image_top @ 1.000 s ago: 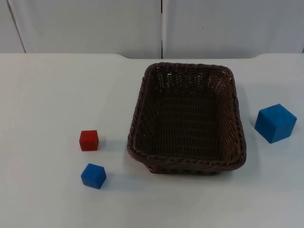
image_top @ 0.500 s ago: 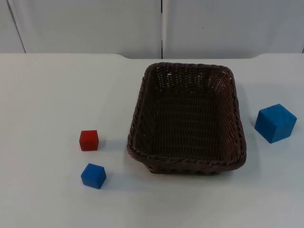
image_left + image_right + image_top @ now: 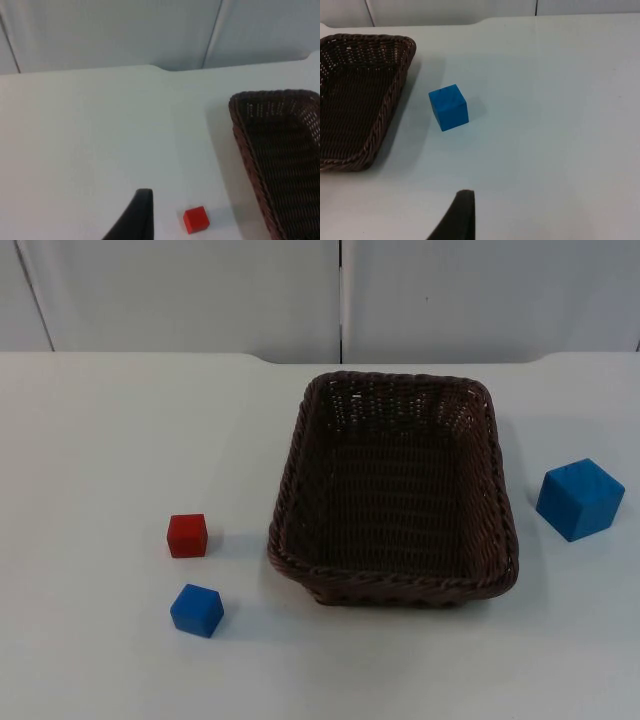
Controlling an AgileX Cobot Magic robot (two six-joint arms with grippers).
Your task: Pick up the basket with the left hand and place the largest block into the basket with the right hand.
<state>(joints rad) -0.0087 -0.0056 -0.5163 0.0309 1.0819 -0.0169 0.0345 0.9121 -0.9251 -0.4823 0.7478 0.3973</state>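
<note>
An empty dark brown wicker basket sits mid-table. To its right lies the largest block, blue. A small red block and a small blue block lie to the basket's left. My left gripper hangs high above the table, well apart from the red block and the basket. My right gripper is held over bare table, some way short of the large blue block and the basket's rim. Neither gripper touches anything.
The white table top ends at the grey partition wall behind the basket. Bare table lies between the basket and the large blue block.
</note>
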